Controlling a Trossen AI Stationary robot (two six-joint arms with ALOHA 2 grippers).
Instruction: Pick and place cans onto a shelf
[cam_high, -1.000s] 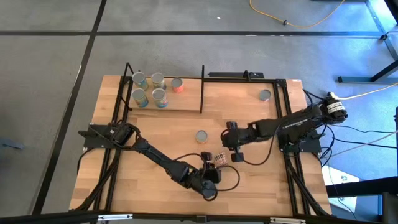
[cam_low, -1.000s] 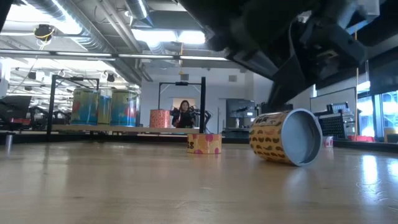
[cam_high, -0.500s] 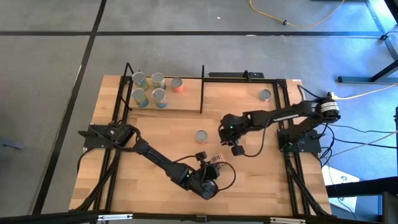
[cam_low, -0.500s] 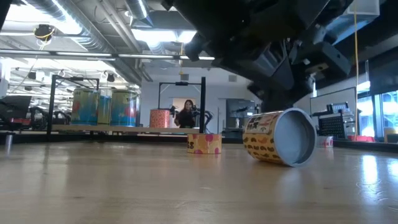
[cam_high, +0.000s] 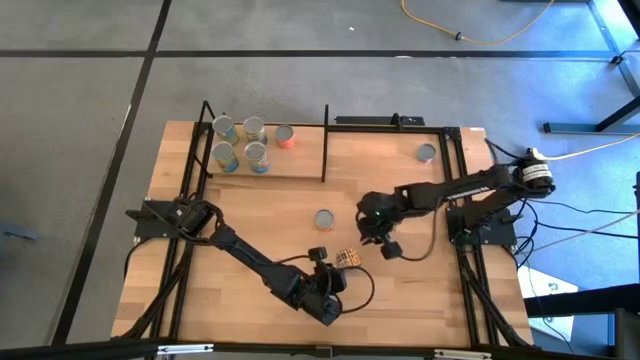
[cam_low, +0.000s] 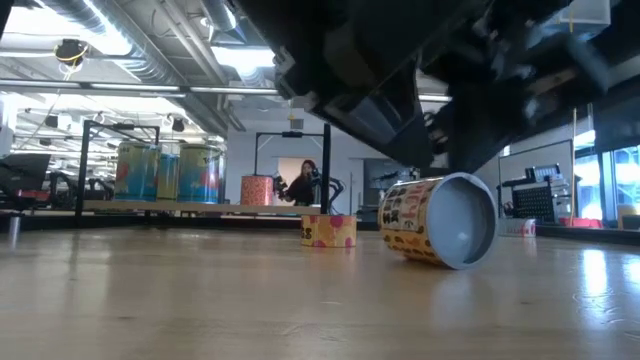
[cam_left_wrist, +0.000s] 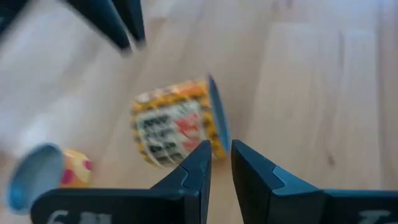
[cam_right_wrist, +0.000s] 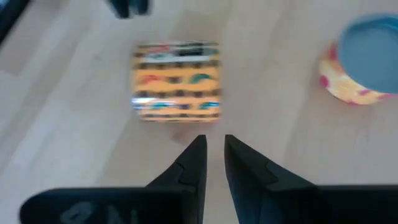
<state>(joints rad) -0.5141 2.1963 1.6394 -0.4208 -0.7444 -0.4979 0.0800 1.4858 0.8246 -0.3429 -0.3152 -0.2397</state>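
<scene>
On the left of the table (cam_high: 420, 290), at its far edge, the shelf (cam_high: 265, 160) carries five cans: four blue ones (cam_high: 238, 143) in a cluster and an orange-red one (cam_high: 285, 137) just beside them. In the low view they stand upright on the board, well behind everything else.

The left arm reaches from the table's left side across to the near middle, where the left tool (cam_high: 332, 262) sits just beside a tipped can (cam_high: 347, 258). Its wrist view shows the two fingers (cam_left_wrist: 198, 163) close together with only a narrow gap, clamped on nothing; the tipped can (cam_left_wrist: 180, 121) lies on its side just beyond their tips, apart from them.

Farther back, near the table's middle, a short can (cam_high: 324, 219) stands upright with its grey top up, well apart from the shelf.

The right arm comes in from the right edge, and the right tool (cam_high: 388, 248) hangs just right of the tipped can. Its fingers (cam_right_wrist: 194, 157) also stand nearly together, holding nothing; the tipped can (cam_right_wrist: 177, 81) lies ahead of them and the short can (cam_right_wrist: 364, 62) off to one side.

One more can (cam_high: 427, 153) stands alone near the far right corner.
</scene>
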